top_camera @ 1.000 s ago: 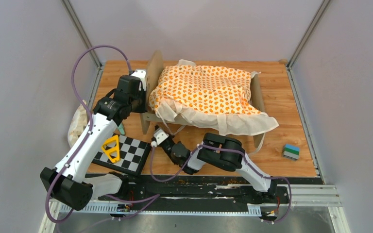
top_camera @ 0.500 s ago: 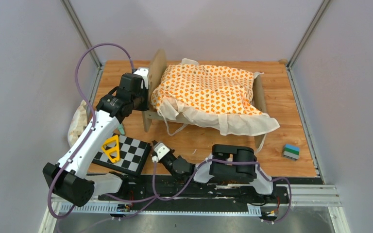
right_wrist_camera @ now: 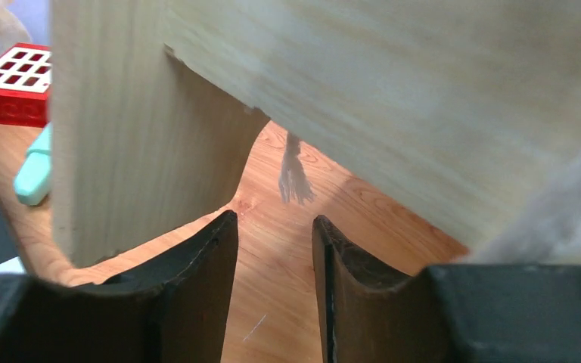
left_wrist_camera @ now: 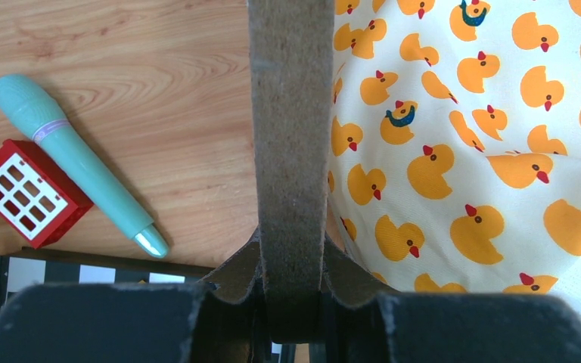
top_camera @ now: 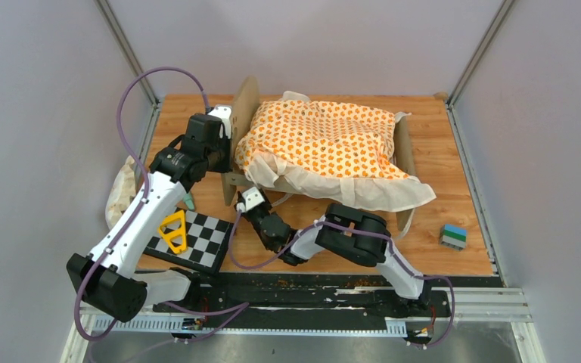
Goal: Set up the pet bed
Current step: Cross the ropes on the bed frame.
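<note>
The pet bed (top_camera: 401, 140) is a light-wood frame in the middle of the table. An orange duck-print cushion (top_camera: 321, 140) with cream edges lies over it. My left gripper (top_camera: 229, 149) is shut on the top edge of the bed's left end board (left_wrist_camera: 290, 113); in the left wrist view the jaws (left_wrist_camera: 291, 253) pinch the board, with the cushion (left_wrist_camera: 469, 151) just to the right. My right gripper (top_camera: 248, 198) is open and empty, low at the bed's front left leg (right_wrist_camera: 144, 128). Its fingers (right_wrist_camera: 200, 283) frame bare table below the side rail (right_wrist_camera: 424, 83).
A checkerboard (top_camera: 197, 240) with a yellow triangle (top_camera: 172, 230) lies front left. A teal pen-like stick (left_wrist_camera: 68, 162) and a red brick (left_wrist_camera: 26, 193) lie left of the bed. A blue-green block (top_camera: 453, 236) sits front right. A white cloth thing (top_camera: 119, 193) hangs at the left edge.
My right gripper drew back toward its base, then moved forward to the bed's front left leg. The left arm and end board shifted slightly early on, then held still.
</note>
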`<state>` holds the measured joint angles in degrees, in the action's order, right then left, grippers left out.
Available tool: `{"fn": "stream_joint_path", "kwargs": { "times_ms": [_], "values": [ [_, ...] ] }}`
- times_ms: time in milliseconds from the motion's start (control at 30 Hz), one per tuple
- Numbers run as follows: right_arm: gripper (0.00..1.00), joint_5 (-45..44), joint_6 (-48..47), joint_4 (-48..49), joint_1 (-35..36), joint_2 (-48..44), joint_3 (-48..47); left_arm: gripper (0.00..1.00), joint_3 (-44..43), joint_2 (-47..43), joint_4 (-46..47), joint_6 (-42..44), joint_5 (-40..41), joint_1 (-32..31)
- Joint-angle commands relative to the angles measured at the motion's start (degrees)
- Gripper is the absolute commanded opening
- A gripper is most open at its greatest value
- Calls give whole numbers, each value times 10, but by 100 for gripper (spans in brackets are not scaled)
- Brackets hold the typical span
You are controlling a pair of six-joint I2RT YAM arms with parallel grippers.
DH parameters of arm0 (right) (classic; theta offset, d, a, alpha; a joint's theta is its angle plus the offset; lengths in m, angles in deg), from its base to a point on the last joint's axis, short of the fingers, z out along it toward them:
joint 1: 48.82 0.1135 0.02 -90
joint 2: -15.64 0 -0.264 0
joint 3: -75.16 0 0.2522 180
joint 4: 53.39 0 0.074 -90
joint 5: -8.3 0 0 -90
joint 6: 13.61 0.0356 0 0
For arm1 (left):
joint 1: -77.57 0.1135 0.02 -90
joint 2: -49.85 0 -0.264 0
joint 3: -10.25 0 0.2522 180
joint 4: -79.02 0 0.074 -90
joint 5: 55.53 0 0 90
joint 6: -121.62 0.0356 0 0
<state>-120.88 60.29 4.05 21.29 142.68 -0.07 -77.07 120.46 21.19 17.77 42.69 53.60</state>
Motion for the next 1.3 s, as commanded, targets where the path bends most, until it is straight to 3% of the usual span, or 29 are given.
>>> {"fn": "stream_joint_path", "kwargs": {
  "times_ms": [0,167,633,900,1067,1267],
  "values": [
    [43,7,-10,57,-8,43,-42,0,-60,-36,80,1,-58,-9],
    [49,-18,-35,84,-15,72,-79,0,-65,-38,72,-1,-61,-9],
    [49,-63,2,52,-23,91,-146,0,-62,-50,69,-12,-76,-9],
    [32,-98,-61,124,-23,119,-174,0,-67,-55,51,-13,-79,-9],
    [1,-110,-81,157,-21,114,-162,0,-71,-53,45,-10,-78,-9],
    [0,-93,-91,186,0,101,-106,0,-82,-47,43,-8,-72,-9]
  ]
}}
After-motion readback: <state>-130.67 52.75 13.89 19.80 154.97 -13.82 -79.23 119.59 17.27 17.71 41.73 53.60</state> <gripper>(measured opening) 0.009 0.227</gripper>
